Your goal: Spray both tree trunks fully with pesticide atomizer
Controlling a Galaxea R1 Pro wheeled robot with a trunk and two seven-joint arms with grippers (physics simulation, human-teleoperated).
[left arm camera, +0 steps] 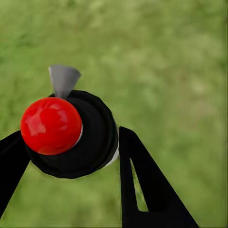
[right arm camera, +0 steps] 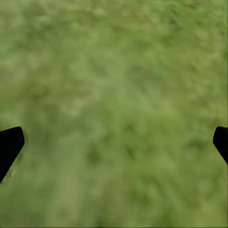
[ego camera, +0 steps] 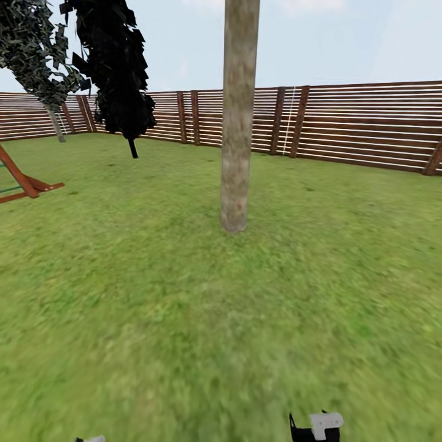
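The pesticide atomizer [left arm camera: 92, 137], black with a round red top and a grey nozzle, sits between the two black fingers of my left gripper [left arm camera: 71, 159], which is shut on it above blurry grass. A tree trunk [ego camera: 238, 123], pale grey-brown and mottled, rises straight ahead in the head view, a few steps away on the lawn. A second tree [ego camera: 37, 58] with a dark green blocky crown and a thin pale trunk leans at the far left by the fence. My right gripper [right arm camera: 115, 142] hangs open over the grass, holding nothing; its white-tipped end [ego camera: 324, 423] shows at the bottom edge of the head view.
A brown slatted wooden fence [ego camera: 356, 123] bounds the lawn at the back. A near-black conifer [ego camera: 120, 73] stands left of the central trunk. A red-brown wooden frame [ego camera: 24, 181] rests on the grass at the left edge. Grass [ego camera: 184, 319] stretches between me and the trunk.
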